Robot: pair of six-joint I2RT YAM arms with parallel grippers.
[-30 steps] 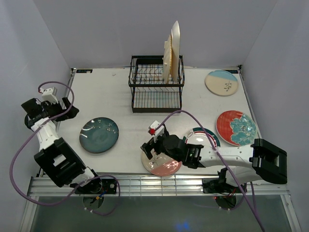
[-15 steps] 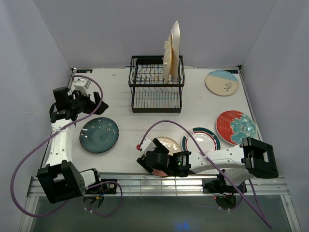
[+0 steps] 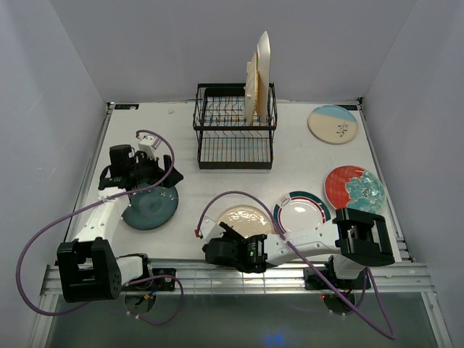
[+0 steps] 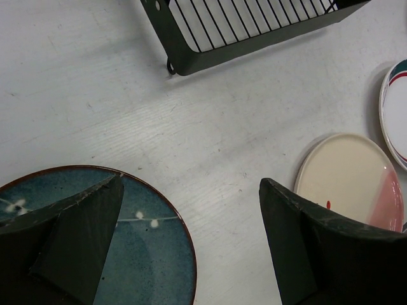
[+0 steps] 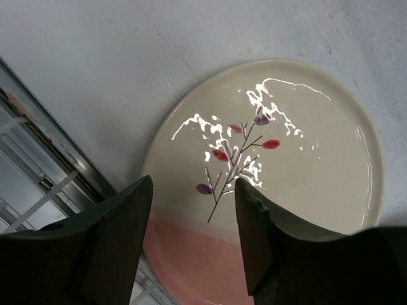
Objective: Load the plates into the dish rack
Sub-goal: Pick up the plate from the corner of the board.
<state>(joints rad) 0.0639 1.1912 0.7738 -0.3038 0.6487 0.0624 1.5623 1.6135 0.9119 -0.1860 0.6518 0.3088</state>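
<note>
A cream-pink plate [image 3: 245,220] [image 5: 286,146] with a sprig pattern lies flat near the table's front edge. My right gripper [image 3: 220,245] [image 5: 194,184] hangs over its near-left rim. The jaws are partly apart, the rim shows between the fingers, and nothing is pinched. The dark teal plate [image 3: 150,206] [image 4: 146,254] lies to the left. My left gripper [image 3: 162,181] [image 4: 191,184] stands wide open over its right edge, one finger above the plate and one above bare table. At the back, the black dish rack [image 3: 233,134] [image 4: 191,57] holds two upright plates [image 3: 257,76].
A white plate with a teal-red rim [image 3: 301,212] [image 4: 397,101] lies just right of the cream-pink one. A red-teal floral plate [image 3: 354,190] and a cream-and-blue plate [image 3: 333,123] lie on the right. The metal front rail [image 5: 38,159] runs close beside my right gripper.
My left arm has swung from the far left edge in over the teal plate. My right gripper slid towards the near rim of the cream-pink plate, uncovering it, and its jaws narrowed.
</note>
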